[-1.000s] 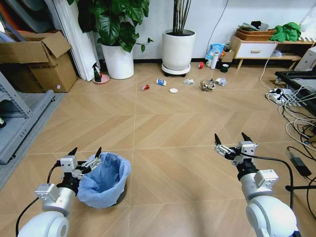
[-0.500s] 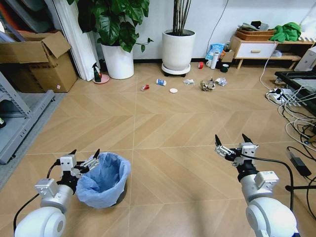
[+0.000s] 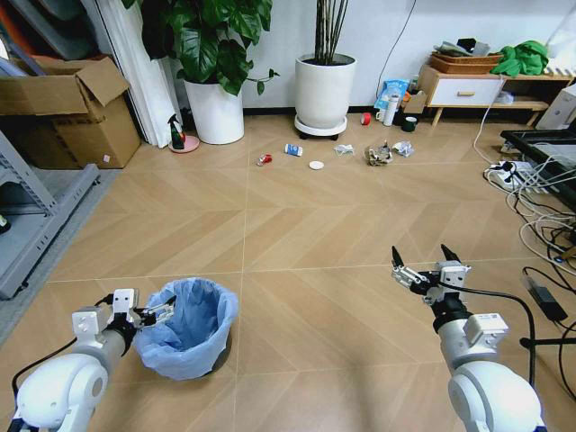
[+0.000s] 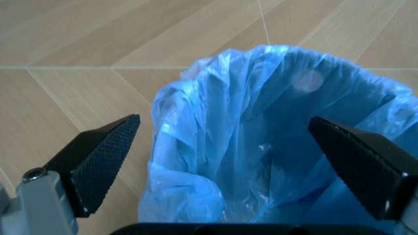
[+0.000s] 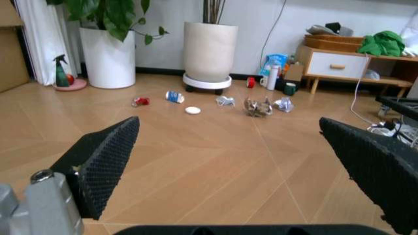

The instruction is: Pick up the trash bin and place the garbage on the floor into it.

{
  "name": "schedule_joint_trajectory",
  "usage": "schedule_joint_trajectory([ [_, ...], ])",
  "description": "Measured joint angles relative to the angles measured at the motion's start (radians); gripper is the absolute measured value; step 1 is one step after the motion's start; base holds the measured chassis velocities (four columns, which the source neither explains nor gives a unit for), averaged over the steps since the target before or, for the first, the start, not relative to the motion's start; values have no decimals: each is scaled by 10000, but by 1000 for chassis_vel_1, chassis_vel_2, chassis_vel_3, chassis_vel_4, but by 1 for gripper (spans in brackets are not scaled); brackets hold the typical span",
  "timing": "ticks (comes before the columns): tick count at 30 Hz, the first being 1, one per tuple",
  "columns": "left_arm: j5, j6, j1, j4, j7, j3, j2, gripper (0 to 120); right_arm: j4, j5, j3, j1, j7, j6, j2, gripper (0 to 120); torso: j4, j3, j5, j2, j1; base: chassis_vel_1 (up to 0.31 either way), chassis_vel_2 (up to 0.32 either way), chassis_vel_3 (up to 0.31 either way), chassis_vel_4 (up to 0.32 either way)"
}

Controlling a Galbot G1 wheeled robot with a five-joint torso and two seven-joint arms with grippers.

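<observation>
While spread apart, left hand (image 3: 155,311) at the near-left rim of bin (image 3: 192,329) on the floor, fingers straddling the blue liner without gripping. Right hand (image 3: 420,262) also apart, raised over bare floor. Garbage (image 3: 315,165) well away, by the far wall.

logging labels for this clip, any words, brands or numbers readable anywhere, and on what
No text can be read anywhere.
Blue-white carton: print too small to read.
Red crushed can: markings too small.
Cardboard box: a small label, blurred.
Trash bin and left gripper: no markings visible.
</observation>
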Motion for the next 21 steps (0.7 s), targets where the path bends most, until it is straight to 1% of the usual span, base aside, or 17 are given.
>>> schedule_joint_trajectory([
  [1,16,306,-107,210,126,-4,31,100,-4,0,1,-23,0,4,-12,100,1,0,0,0,0,0,0,0,0],
  [3,49,424,-251,461,310,-50,-8,100,-25,0,13,-61,0,32,-21,100,1,0,1,0,0,0,0,0,0],
  [5,63,429,-291,531,336,-56,-28,100,-31,0,12,-69,0,37,-21,100,0,0,2,0,0,0,0,0,0],
  [6,98,430,-402,804,385,-112,-125,100,-93,-1,-84,-62,0,49,-21,100,-2,0,-1,0,0,0,0,0,0],
  [9,107,426,-421,947,433,-197,-189,100,-162,-2,-213,1,-1,50,-33,100,0,0,3,0,0,0,0,0,0],
  [12,267,401,-510,1382,524,-305,-262,100,-298,-26,-510,70,6,50,-87,100,1,0,1,0,0,0,0,0,0],
  [17,432,372,-597,1729,570,-308,-190,100,-401,-52,-755,148,53,43,-117,100,2,0,3,0,0,0,0,0,0],
  [21,437,361,-675,1784,570,-102,-126,100,-502,-62,-864,212,87,36,-126,100,1,0,1,0,0,0,0,0,0],
])
